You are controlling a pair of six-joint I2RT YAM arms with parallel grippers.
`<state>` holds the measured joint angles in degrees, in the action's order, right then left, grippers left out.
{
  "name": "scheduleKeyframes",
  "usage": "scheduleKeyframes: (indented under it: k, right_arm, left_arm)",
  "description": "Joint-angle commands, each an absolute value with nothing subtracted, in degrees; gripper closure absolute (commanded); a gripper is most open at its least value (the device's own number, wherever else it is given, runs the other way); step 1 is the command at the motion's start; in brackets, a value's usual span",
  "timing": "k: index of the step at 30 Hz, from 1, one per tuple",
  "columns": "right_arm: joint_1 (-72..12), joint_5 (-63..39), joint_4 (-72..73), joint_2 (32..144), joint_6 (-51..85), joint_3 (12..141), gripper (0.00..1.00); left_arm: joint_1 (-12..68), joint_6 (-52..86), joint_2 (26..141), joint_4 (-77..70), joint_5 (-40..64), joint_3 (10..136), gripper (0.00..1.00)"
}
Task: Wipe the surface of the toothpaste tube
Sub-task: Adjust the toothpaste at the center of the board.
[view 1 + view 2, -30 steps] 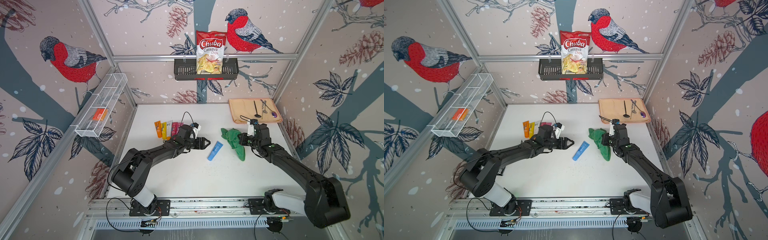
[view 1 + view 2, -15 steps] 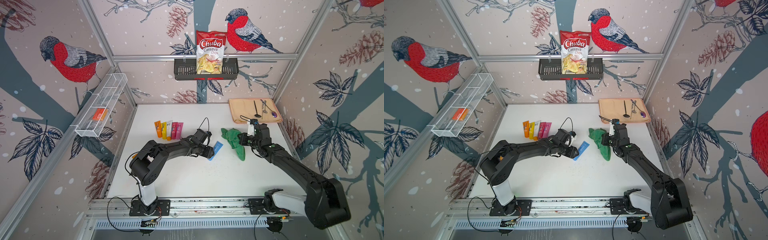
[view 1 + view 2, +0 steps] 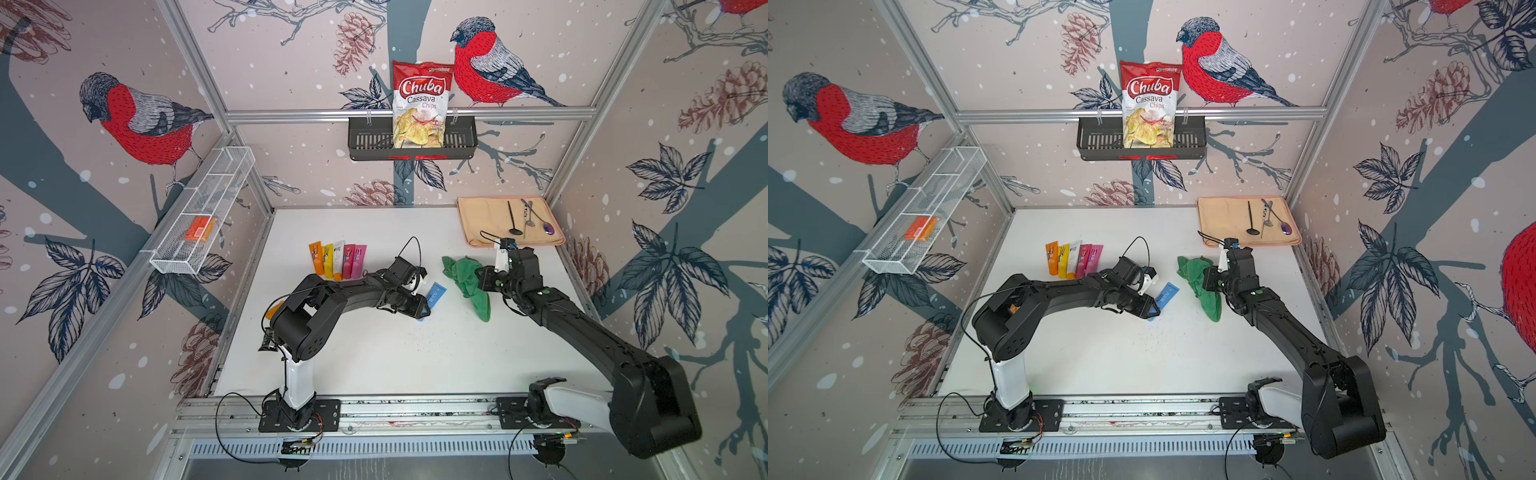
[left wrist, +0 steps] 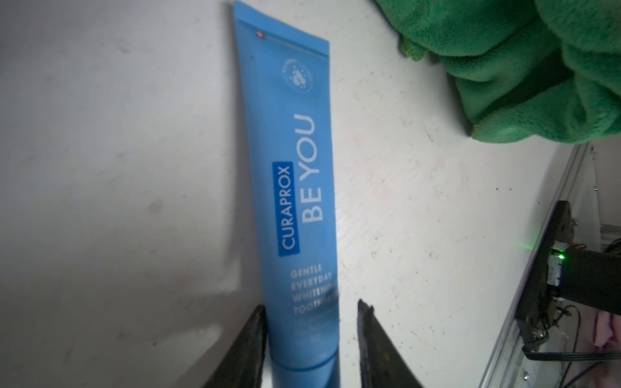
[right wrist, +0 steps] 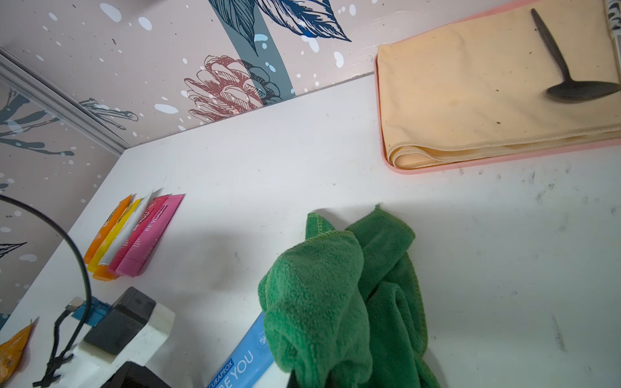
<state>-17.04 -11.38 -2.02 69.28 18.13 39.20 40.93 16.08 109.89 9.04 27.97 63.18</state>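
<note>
A blue toothpaste tube lies flat on the white table mid-scene. In the left wrist view the toothpaste tube runs away from the camera. My left gripper straddles its cap end, open: one finger touches the tube's side and the other finger stands a little off it. Just to the tube's right, my right gripper is shut on a green cloth, which hangs bunched and trails onto the table. The cloth hides the right fingers.
A row of coloured tubes lies behind the left arm. A pink tray with a beige cloth and utensils sits at the back right. A black basket with a chips bag and a white wire shelf hang on the walls.
My left arm has swung right from beside the coloured tubes to the blue tube, and its jaws have narrowed around the cap end. The right arm and cloth have stayed put.
</note>
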Motion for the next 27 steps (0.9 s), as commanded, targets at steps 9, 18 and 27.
scheduleKeyframes:
  k: [9,18,27]
  right_arm:
    - [-16.9,-11.9,-1.1,68.9,17.8,39.6,1.00]
    - [-17.0,-11.7,-1.1,68.2,17.8,39.5,1.00]
    - [-16.8,-11.0,-1.4,67.6,17.7,39.5,1.00]
  left_arm:
    - [40.6,14.3,106.4,15.6,16.0,63.5,1.00]
    - [46.9,10.9,101.7,23.2,-11.8,67.2,1.00]
    - [56.2,12.8,118.6,37.7,-48.1,76.2,1.00]
